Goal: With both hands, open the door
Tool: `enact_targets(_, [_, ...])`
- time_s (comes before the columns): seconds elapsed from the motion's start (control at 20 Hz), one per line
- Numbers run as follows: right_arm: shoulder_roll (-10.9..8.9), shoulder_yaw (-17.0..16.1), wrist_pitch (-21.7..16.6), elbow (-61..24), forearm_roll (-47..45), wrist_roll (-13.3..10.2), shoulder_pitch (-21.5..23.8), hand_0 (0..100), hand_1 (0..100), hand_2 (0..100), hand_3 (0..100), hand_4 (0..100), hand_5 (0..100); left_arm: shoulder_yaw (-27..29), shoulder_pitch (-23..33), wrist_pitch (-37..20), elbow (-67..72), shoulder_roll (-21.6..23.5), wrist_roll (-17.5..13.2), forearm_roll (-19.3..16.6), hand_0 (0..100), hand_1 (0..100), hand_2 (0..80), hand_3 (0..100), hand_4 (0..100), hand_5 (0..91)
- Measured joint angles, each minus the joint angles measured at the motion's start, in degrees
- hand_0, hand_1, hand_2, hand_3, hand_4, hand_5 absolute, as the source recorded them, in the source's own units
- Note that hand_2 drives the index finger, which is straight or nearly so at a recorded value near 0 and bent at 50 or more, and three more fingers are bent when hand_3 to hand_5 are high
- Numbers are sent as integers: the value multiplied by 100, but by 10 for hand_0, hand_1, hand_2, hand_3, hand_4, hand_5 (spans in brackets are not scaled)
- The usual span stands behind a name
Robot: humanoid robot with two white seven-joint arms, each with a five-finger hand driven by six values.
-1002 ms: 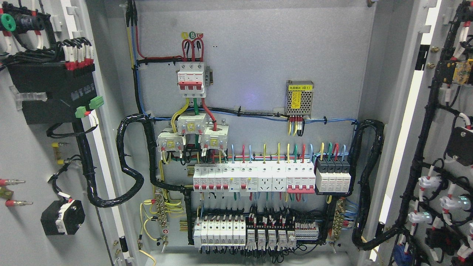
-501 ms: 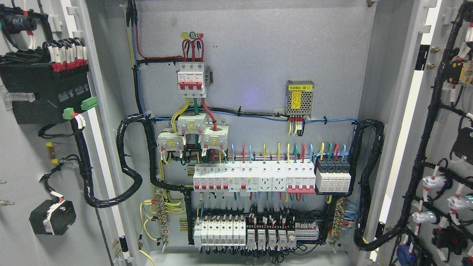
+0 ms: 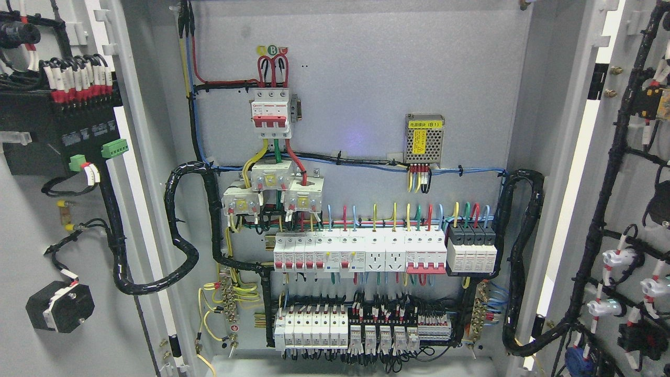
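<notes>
The grey electrical cabinet stands wide open in the head view. Its left door (image 3: 36, 225) is swung out at the picture's left, showing its inner face with a black module (image 3: 57, 133) and wiring. The right door (image 3: 628, 157) is swung out at the picture's right, its inner face carrying black cable looms and white lamp backs. Between them the back panel (image 3: 366, 78) is in full view. Neither of my hands nor either arm shows anywhere in the frame.
On the back panel sit a red-and-white main breaker (image 3: 270, 112), a small meshed power supply (image 3: 424, 139), a row of breakers (image 3: 361, 253) and terminal blocks (image 3: 361, 327). Thick black cable looms (image 3: 180, 230) run to both doors.
Both doors have swung further outward: the left door's parts moved left and down in the picture, the right door's parts moved right.
</notes>
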Motion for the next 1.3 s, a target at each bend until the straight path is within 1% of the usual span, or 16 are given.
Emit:
enact_targets(0.25, [-177, -23, -68, 25, -35, 14, 3, 0, 0, 0, 0, 0, 0, 155, -16, 0, 198, 32, -2, 141, 0, 0, 0, 0, 31, 0])
enact_targets(0.5, [-301, -94, -127, 77, -54, 15, -1, 0, 0, 0, 0, 0, 0, 277, -102, 0, 395, 65, -8, 242, 0, 0, 0, 0, 31, 0])
enact_targets(1.05, [-438, -225, -223, 196, -66, 21, -40, 0, 0, 0, 0, 0, 0, 419, -473, 0, 871, 218, 1, 553, 0, 0, 0, 0, 31, 0])
enact_targets(1.3, [-474, -257, -246, 286, -68, 170, -58, 0, 0, 0, 0, 0, 0, 455, -712, 0, 1064, 302, 8, 691, 0, 0, 0, 0, 30, 0])
